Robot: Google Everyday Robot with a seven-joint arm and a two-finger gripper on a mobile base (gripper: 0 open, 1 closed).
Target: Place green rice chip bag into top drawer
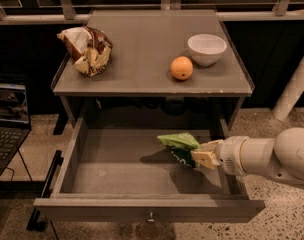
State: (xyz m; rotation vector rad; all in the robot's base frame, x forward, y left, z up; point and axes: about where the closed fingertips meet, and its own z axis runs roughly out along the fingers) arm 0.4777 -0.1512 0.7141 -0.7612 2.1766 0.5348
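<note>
Your gripper [197, 155] sits low over the right part of the open drawer [117, 209], fingers starting to open around the right end of the bag [178, 141]; the bag hangs inside the drawer, and judging by its shadow it is just above the floor rather than resting on it. Finish releasing here and it should land inside; the risk is the crinkly foil clinging to a finger and riding out when you withdraw, or the arm clipping the drawer's right wall, which it crosses closely. The orange [181, 67] lies right beside the bowl, the brown bag [87, 50] well apart.
</note>
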